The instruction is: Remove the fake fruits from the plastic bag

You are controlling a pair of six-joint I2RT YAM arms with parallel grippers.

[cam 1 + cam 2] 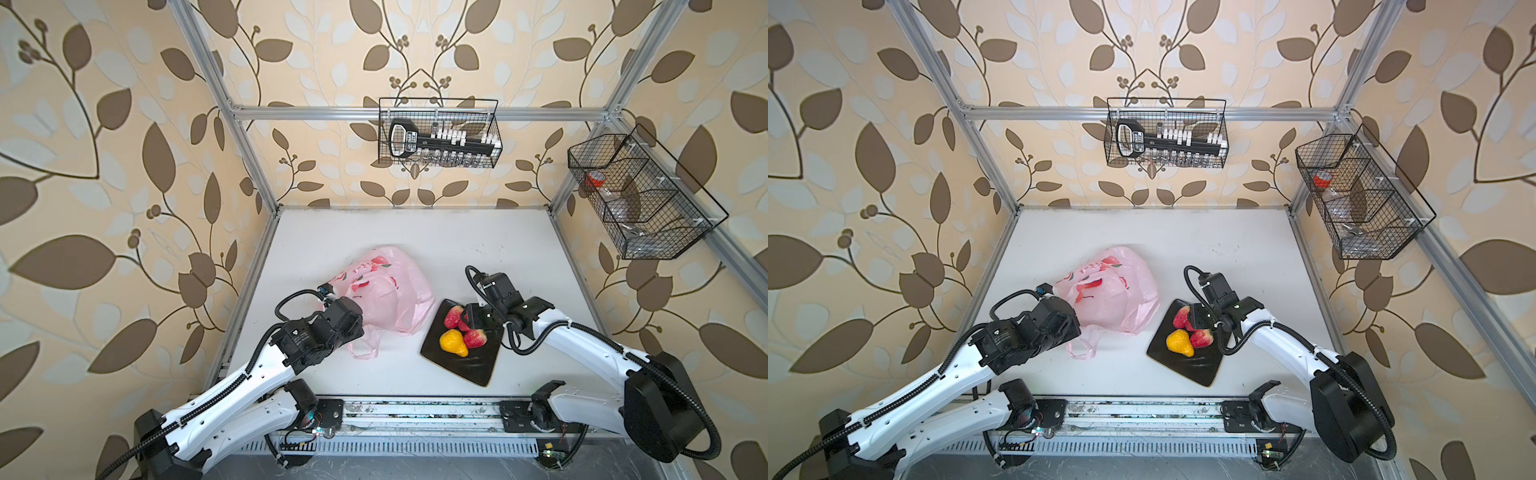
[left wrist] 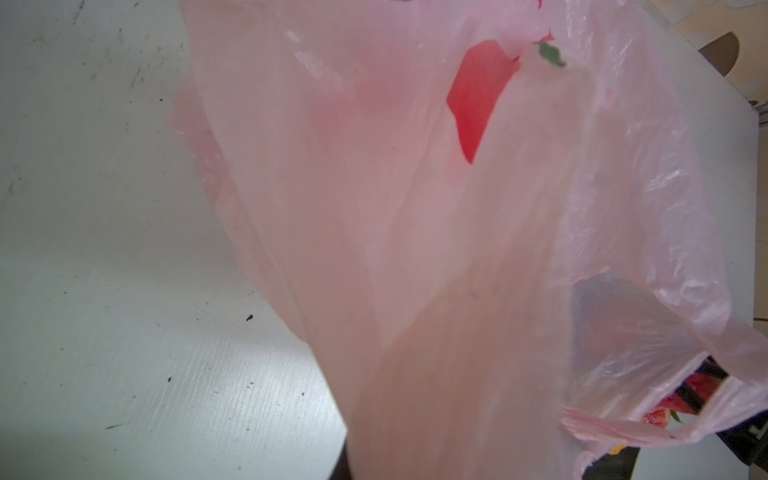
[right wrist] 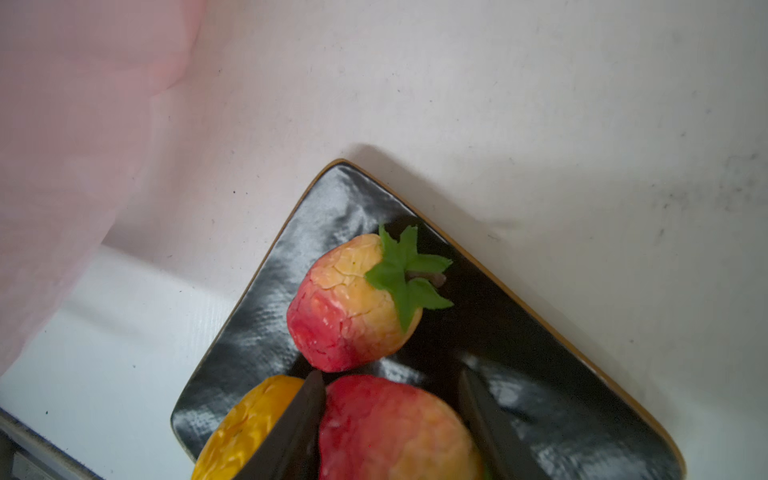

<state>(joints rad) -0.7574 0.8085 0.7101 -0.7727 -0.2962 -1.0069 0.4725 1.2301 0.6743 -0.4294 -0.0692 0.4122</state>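
Out, on the plate (image 1: 461, 368): yellow fruit (image 1: 453, 343), two red fruits (image 1: 453, 316). The right gripper (image 3: 390, 374) straddles a third red fruit (image 3: 395, 428) there; clamped or letting go, unclear. The left gripper (image 1: 351, 322) closed, pinching the bag (image 1: 386, 282) beside the plate; contents unreadable.

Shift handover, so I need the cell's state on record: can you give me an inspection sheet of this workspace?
Surface: white table, scuffed and speckled; no spill seen.
Job's things: plastic bag lies crumpled beside the black plate; a yellow fruit and red fruits sit on the plate; whether any remain bagged cannot be told.
Clutter: nothing seen.
Grippers: left gripper shut on the plastic bag; right gripper straddles a red fruit over the plate, grip unclear.
Cables: black looms loop at both wrists; the right loop hangs close to the plate.
Surroundings: two wire baskets hang on the aluminium frame; leaf wallpaper behind.
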